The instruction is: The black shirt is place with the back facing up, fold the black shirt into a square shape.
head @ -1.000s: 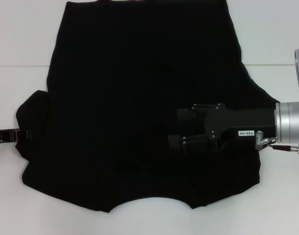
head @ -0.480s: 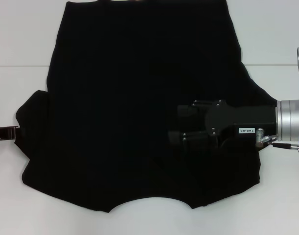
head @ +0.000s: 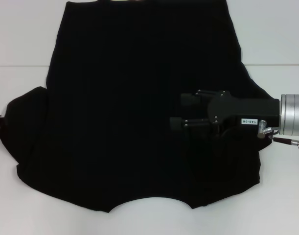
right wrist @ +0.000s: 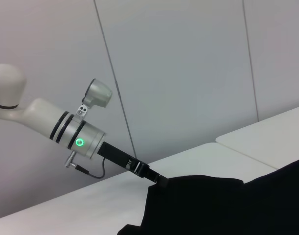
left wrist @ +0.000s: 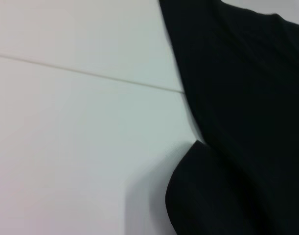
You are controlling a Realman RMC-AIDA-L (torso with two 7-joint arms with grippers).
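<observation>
Cloth first: your black shirt (head: 134,112) lies spread on the white table (head: 17,39), your right gripper (head: 181,110) hovers over its right half with fingers apart, and your left gripper (right wrist: 161,181) pinches the left sleeve.

Black shirt (head: 129,107) on white table (head: 22,34)

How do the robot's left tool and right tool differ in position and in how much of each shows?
The right tool reaches well over the black shirt, while the left tool sits at the shirt's left sleeve edge. The right tool shows fully, open and empty, whereas the left tool's tip is buried in cloth. Both are black and point inward at the shirt.
</observation>
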